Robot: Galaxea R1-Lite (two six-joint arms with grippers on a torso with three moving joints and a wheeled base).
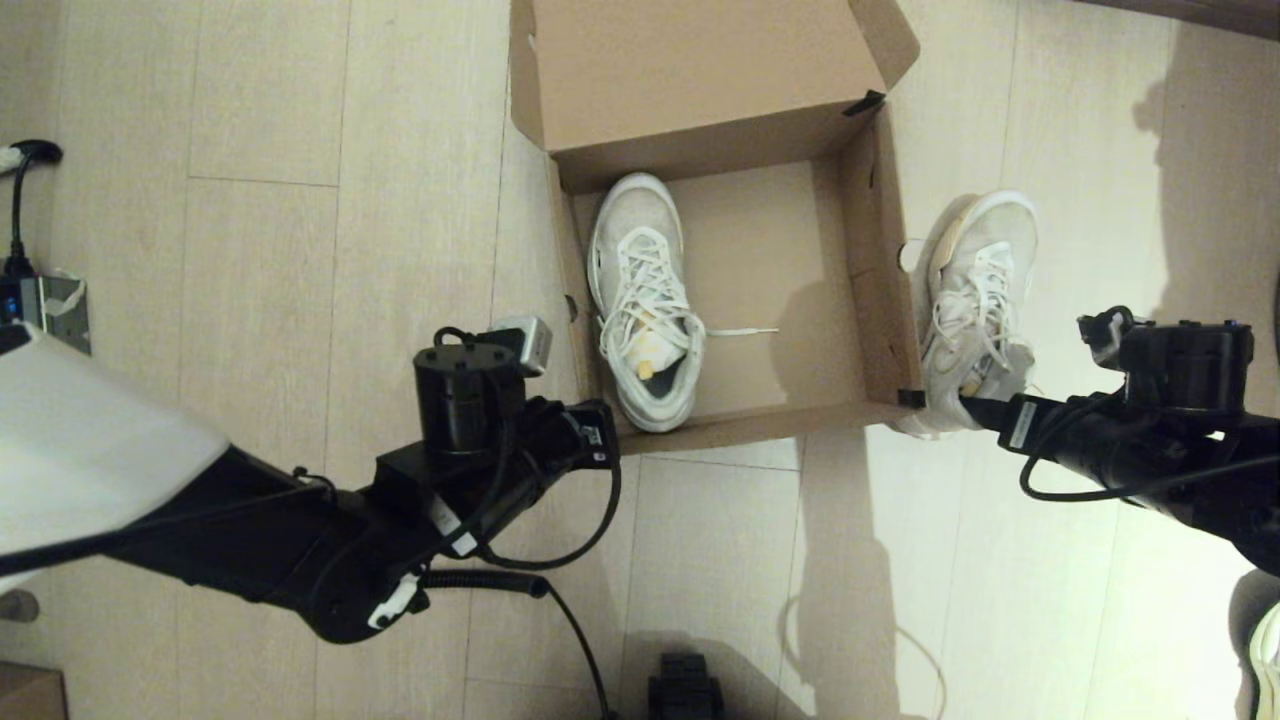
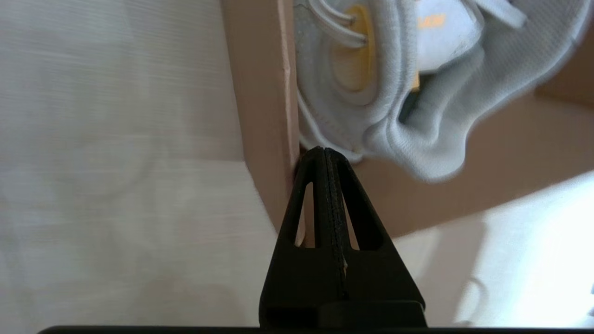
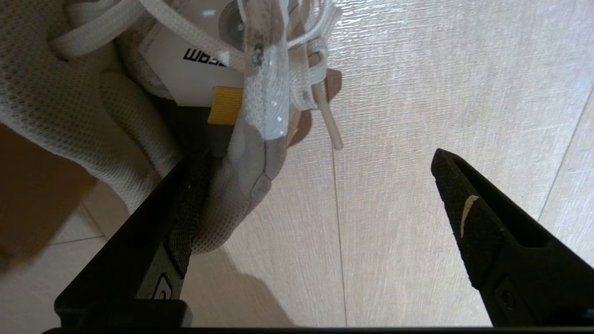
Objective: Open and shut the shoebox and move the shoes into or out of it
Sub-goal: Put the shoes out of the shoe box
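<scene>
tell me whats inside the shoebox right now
One sneaker lies inside the open shoebox, along its left wall, a lace trailing over the bare floor of the box. The other sneaker is outside, on the floor by the right wall. The near wall hides the strip behind it.

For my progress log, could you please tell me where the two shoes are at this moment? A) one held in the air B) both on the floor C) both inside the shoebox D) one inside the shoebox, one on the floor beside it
D: one shoe lies inside the open shoebox, while the other shoe sits on the floor outside its wall, by the open right end effector.
</scene>
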